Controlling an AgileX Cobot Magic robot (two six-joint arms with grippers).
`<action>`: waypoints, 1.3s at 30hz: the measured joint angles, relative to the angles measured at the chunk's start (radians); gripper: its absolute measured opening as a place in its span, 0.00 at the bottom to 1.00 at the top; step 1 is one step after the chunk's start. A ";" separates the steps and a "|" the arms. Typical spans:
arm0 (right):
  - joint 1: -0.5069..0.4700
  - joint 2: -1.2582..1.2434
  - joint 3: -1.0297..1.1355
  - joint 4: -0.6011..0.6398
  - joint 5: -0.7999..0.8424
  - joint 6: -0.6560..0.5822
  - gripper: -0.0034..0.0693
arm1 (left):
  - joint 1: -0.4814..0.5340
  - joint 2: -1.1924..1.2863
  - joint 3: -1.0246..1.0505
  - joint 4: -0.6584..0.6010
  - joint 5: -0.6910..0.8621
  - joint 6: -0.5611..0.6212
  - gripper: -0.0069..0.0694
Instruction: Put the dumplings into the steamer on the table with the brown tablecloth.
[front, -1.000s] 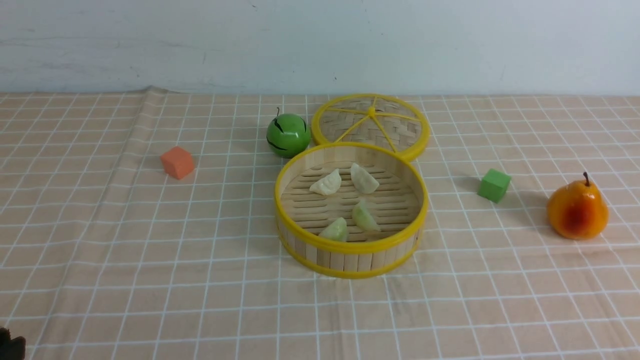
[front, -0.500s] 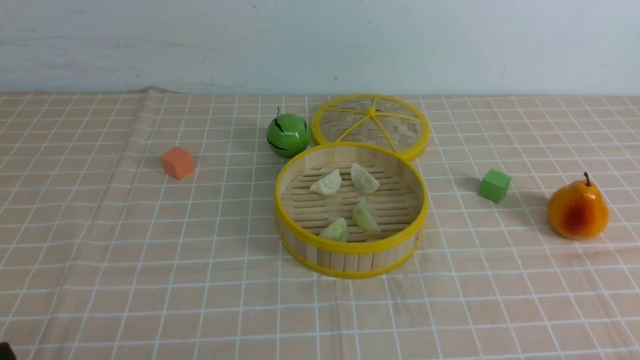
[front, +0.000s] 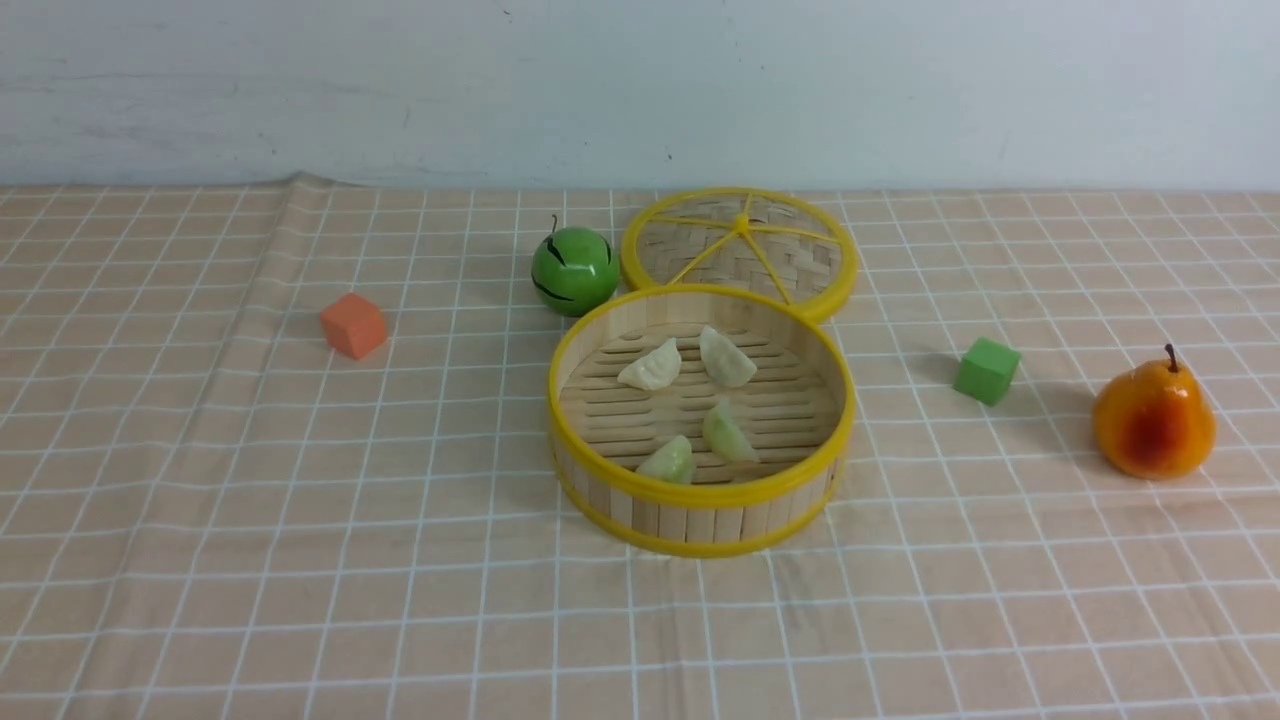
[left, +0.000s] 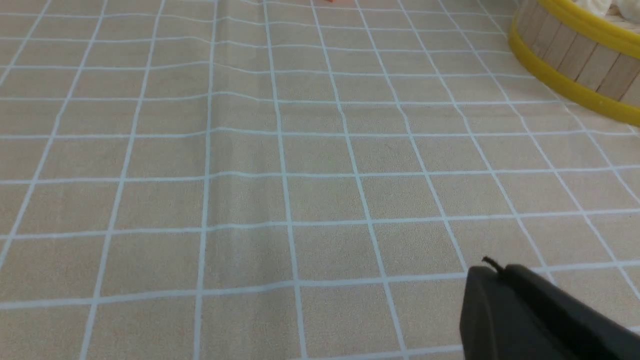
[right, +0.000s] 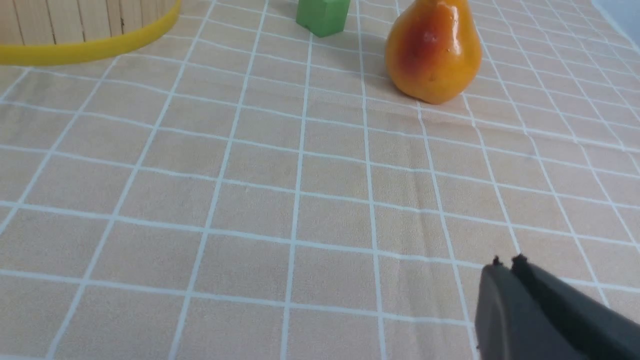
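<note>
Four smooth crescent dumplings (front: 690, 410), two cream and two pale green, are lying on the slatted bamboo floor of the round yellow-rimmed steamer (front: 700, 495), which is sitting mid-desk on the creased gridded brown tablecloth (front: 300, 560) beside a woven lid (front: 740, 250), while the left pincer (left: 492, 275) and right pincer (right: 505, 272) are hovering clenched and empty.
</note>
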 joint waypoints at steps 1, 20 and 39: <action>0.000 0.000 0.000 0.000 0.000 0.000 0.06 | 0.000 0.000 0.000 -0.003 0.000 0.002 0.07; 0.000 0.000 0.000 0.000 0.000 0.000 0.10 | 0.000 0.000 0.000 -0.014 0.000 0.002 0.07; 0.000 0.000 0.000 0.000 0.000 0.000 0.13 | 0.000 0.000 0.000 -0.017 0.000 0.002 0.07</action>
